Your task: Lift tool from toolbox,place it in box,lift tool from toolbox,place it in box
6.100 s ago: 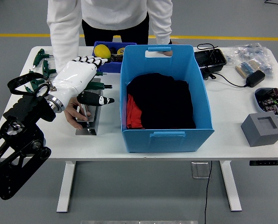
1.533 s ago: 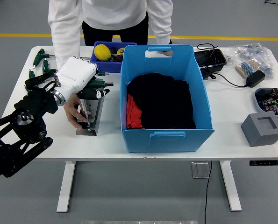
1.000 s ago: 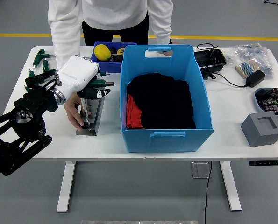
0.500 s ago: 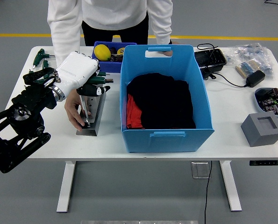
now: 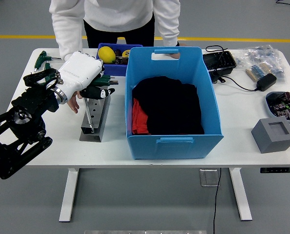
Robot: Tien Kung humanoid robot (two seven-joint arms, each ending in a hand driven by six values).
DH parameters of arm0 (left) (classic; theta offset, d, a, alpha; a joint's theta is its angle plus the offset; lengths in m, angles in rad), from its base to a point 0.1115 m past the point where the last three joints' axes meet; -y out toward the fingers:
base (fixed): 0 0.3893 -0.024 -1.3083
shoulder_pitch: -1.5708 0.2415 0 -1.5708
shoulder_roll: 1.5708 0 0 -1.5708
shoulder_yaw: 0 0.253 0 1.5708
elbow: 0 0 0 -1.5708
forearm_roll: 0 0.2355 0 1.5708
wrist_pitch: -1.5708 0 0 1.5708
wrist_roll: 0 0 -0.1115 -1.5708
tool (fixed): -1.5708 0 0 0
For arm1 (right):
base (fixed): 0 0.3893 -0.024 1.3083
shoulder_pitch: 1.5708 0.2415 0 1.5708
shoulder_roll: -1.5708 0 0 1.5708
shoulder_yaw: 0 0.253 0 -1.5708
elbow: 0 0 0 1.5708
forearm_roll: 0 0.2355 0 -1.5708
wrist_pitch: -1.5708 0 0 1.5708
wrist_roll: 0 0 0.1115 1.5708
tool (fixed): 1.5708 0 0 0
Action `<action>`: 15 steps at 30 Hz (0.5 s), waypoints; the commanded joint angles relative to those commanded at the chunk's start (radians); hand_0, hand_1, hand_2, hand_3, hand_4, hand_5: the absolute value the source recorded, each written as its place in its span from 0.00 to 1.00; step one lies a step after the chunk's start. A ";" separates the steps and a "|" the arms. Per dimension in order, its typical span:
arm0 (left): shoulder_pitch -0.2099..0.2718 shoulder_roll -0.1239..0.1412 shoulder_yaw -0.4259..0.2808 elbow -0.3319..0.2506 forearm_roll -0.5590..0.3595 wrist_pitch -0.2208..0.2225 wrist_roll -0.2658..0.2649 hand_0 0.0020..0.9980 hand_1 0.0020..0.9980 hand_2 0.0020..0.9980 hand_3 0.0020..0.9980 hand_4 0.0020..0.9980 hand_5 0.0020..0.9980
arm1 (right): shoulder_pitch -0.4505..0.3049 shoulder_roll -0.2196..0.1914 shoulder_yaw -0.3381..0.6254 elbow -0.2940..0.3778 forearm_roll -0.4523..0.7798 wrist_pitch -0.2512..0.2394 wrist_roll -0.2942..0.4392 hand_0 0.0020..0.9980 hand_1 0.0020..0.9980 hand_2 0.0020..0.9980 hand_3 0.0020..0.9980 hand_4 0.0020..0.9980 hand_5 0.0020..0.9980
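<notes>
The robot's left hand, white-shelled with black fingers, is over the grey metal tool rack on the left of the white desk, its fingers curled round the dark handle of a T-handled tool with a slim silver shaft, and that shaft hangs down with its tip at the rack's near end, so the tool looks part-way out and not yet clear. By my reckoning this is the first lift: the large light-blue plastic box just to the right shows only black and red cloth inside, no tool that can be picked out, so carrying across, releasing, and a whole second lift and placement are all left to do. More green-handled tools lie at the desk's far left. A person in a white top stands at the far side, one hand just beside the rack under the robot's wrist, the other on the box's far rim. Hard to read: the fingers cover the handle, so the exact grip is unclear; whether the shaft tip touches the rack cannot be told; anything under the cloth is hidden. No right arm shows.
</notes>
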 joint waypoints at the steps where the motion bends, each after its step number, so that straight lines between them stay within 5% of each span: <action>1: -0.002 0.001 0.000 -0.001 0.000 0.001 -0.001 0.05 0.00 0.04 0.06 0.82 0.54 | 0.001 0.000 0.000 0.000 -0.001 0.000 0.000 0.70 0.67 0.74 0.58 0.79 0.71; 15: -0.025 0.023 -0.005 -0.041 -0.012 -0.014 0.002 0.04 0.00 0.03 0.06 0.81 0.52 | 0.002 -0.002 0.005 0.000 -0.004 0.001 -0.001 0.70 0.67 0.74 0.58 0.79 0.71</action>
